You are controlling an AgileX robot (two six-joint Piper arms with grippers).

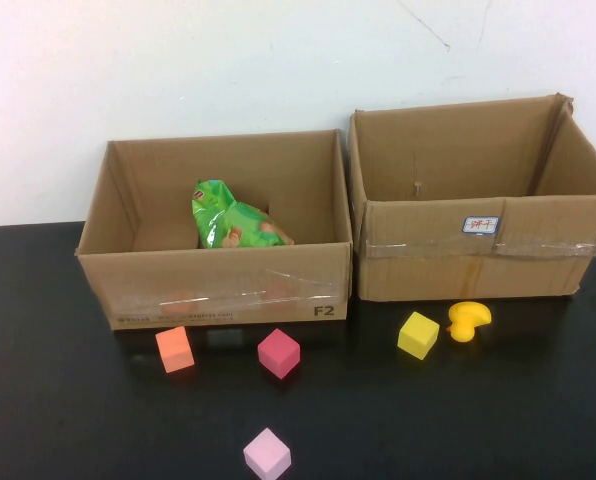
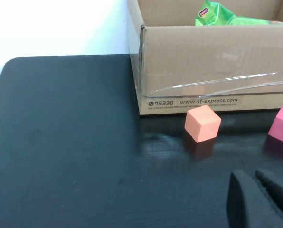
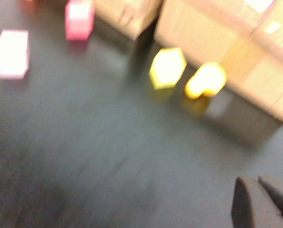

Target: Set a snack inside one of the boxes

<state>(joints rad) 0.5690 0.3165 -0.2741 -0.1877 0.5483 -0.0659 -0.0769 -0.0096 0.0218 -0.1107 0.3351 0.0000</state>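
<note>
A green snack bag [image 1: 230,219] lies inside the left cardboard box [image 1: 218,293], leaning toward its back; its top shows over the box wall as the snack bag [image 2: 217,14] in the left wrist view. The right cardboard box [image 1: 478,262] holds nothing that I can see. My left gripper [image 2: 253,183] is shut and empty, above the black table in front of the left box's near left corner. My right gripper [image 3: 255,187] is shut and empty, over the table in front of the right box. Neither arm shows in the high view.
Loose on the black table [image 1: 68,400] lie an orange cube [image 1: 175,349], a magenta cube [image 1: 279,352], a pale pink cube [image 1: 267,454], a yellow cube [image 1: 418,334] and a yellow rubber duck [image 1: 468,320]. The boxes stand side by side against the white wall.
</note>
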